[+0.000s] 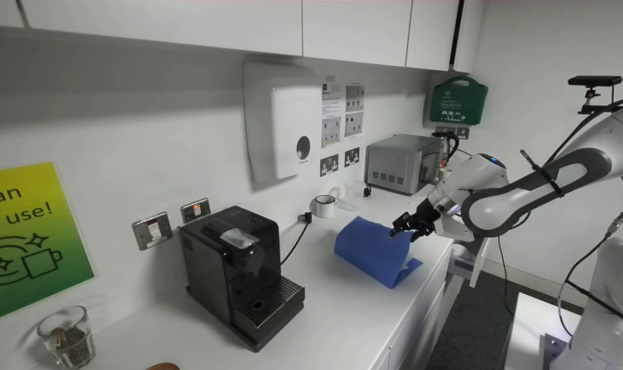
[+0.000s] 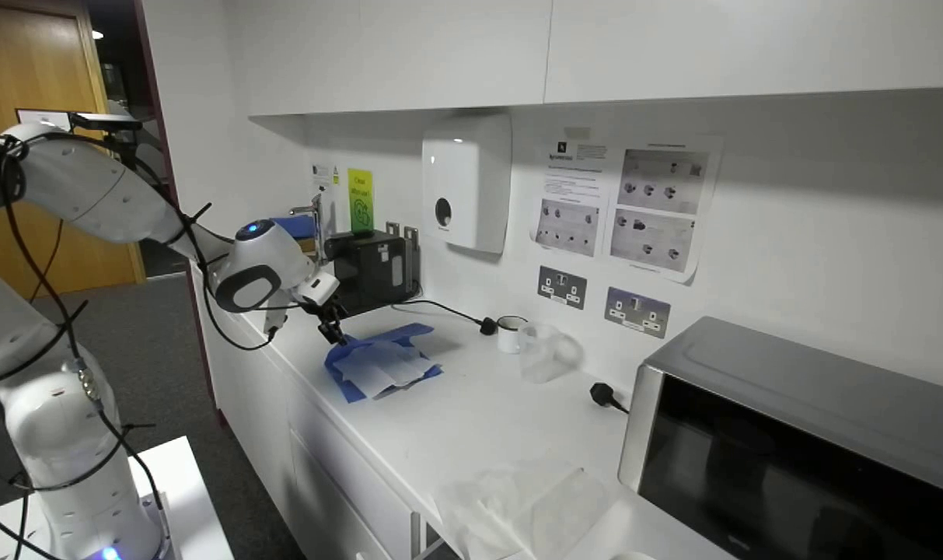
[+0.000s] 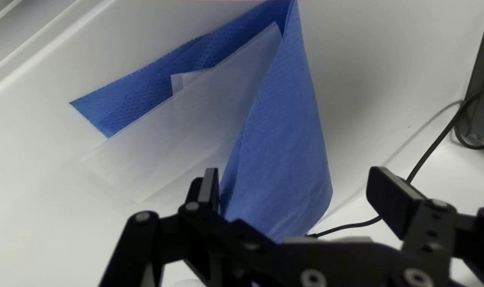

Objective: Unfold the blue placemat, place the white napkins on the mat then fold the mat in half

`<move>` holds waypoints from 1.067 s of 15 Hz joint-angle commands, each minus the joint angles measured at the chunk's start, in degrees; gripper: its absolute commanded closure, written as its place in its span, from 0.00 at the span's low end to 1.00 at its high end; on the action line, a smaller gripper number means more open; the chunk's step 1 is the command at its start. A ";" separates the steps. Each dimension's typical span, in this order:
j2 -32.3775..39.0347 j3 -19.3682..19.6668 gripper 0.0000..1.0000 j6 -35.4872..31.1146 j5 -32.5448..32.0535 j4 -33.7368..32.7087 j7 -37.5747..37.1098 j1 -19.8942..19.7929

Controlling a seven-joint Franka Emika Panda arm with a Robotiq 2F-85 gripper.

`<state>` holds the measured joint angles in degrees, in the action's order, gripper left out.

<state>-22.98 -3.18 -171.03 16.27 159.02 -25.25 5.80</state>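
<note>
The blue placemat (image 1: 372, 250) lies on the counter with one side bent up and over, forming a raised, slanted flap. Inside the fold, white napkins (image 3: 186, 127) rest on its lower layer, and they stick out past its edge in the wrist view. From the open side, the napkins (image 2: 385, 365) also show in an exterior view. My gripper (image 3: 295, 187) is open at the raised part of the mat. Blue cloth shows between the spread jaws; the left finger is close by it, the right finger clearly apart. Part of the mat is hidden behind the gripper's body.
A black coffee machine (image 1: 239, 272) stands on the counter, its cable running along the wall. By the wall are a white mug (image 1: 325, 206) and a clear container (image 2: 539, 354). A microwave (image 2: 798, 435) and crumpled translucent sheets (image 2: 533, 505) lie farther along. A drawer (image 1: 463, 262) stands pulled out.
</note>
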 commanded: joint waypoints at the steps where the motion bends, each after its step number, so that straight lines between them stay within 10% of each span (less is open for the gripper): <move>1: -0.81 -10.09 0.00 1.72 -6.71 0.00 -6.13 -11.70; 5: -5.08 -22.61 0.00 6.51 -17.79 -0.06 -15.60 -22.68; 16: -15.20 -29.95 0.00 19.29 -27.43 -0.07 -25.10 -19.85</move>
<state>-34.82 -32.22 -155.08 -8.40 158.80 -47.62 -14.81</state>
